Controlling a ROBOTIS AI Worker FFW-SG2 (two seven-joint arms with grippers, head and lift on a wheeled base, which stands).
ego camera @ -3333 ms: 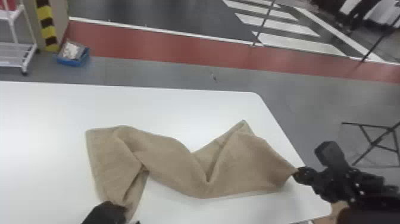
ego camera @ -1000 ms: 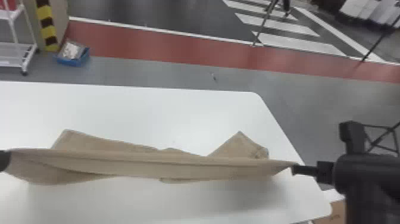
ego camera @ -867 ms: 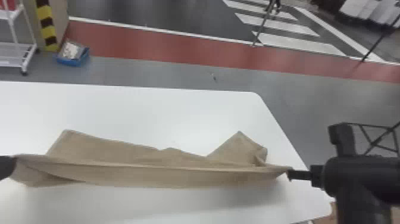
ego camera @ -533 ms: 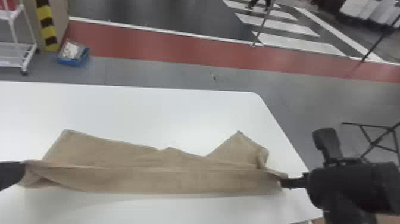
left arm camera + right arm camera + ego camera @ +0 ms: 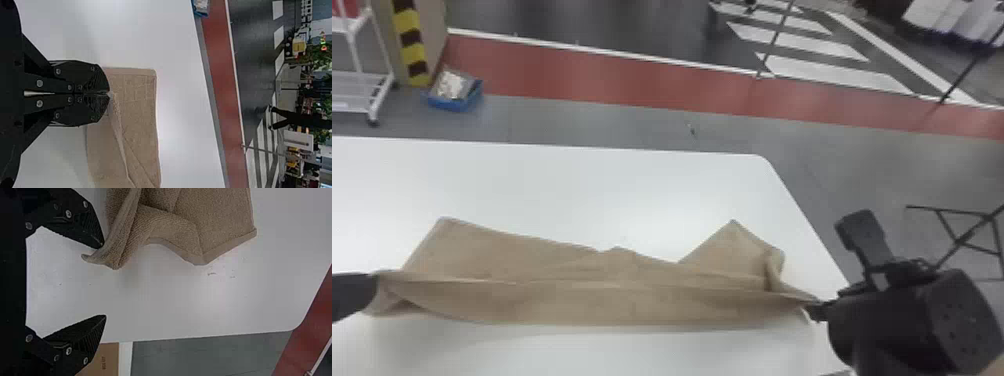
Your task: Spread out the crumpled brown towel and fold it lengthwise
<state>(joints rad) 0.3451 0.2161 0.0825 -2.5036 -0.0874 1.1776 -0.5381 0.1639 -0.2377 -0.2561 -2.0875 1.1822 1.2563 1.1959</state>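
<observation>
With left gripper point(image 5: 371, 290), pinching firmly the left end of brown towel point(image 5: 572, 300). With right gripper point(image 5: 828, 267), spread wide at its other end, near right edge of table point(image 5: 582, 187). Between them, stretching, unevenly folded, well apart from far edge.

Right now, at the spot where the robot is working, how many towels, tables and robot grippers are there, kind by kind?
Towels: 1 (brown towel)
Tables: 1 (white table)
Grippers: 2 (left gripper, right gripper)
Total: 4
</observation>
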